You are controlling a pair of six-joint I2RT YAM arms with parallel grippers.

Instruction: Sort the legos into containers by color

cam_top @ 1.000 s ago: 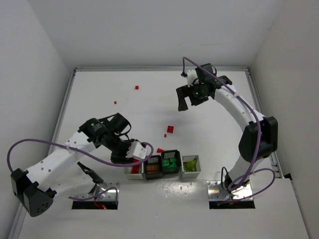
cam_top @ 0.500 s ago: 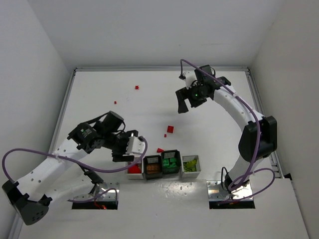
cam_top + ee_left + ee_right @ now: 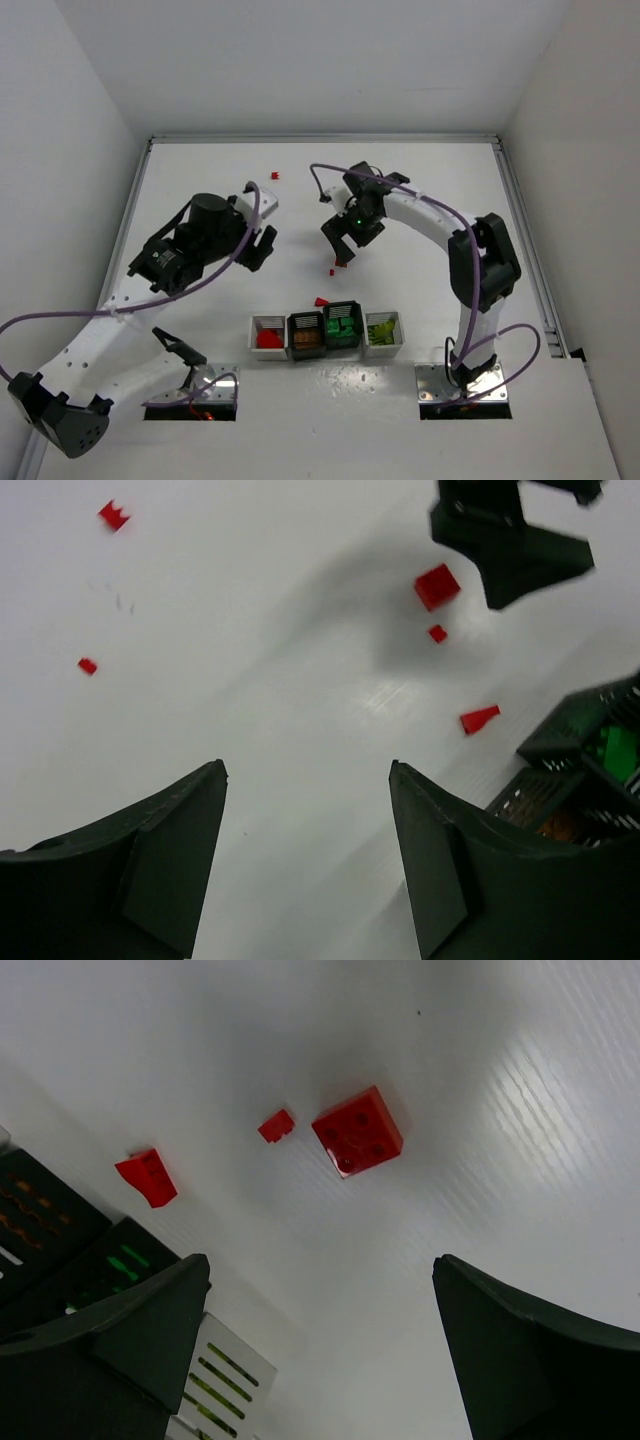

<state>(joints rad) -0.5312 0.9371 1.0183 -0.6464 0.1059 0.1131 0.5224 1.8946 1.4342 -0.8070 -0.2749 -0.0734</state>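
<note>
Loose red legos lie mid-table: a square brick [image 3: 358,1131], a tiny piece [image 3: 276,1125] and a wedge [image 3: 147,1177], with the wedge [image 3: 320,300] closest to the containers. Two more red pieces [image 3: 114,515] [image 3: 87,665] lie farther off. My right gripper [image 3: 345,243] hovers open just behind the square brick, nothing between its fingers [image 3: 322,1260]. To its left my left gripper [image 3: 258,250] is open and empty above bare table [image 3: 307,770]. The containers stand in a row: white with red [image 3: 268,335], black with orange-brown [image 3: 306,333], black with green [image 3: 342,325], white with yellow-green [image 3: 383,332].
White walls close in the table on the left, back and right. The right gripper's black fingers [image 3: 510,550] show at the top right of the left wrist view. Both arm bases [image 3: 190,390] [image 3: 462,385] sit at the near edge.
The left arm swung up and away from the red container toward mid-table, its jaws opening. The right arm came forward and left from the back to just behind the square red brick.
</note>
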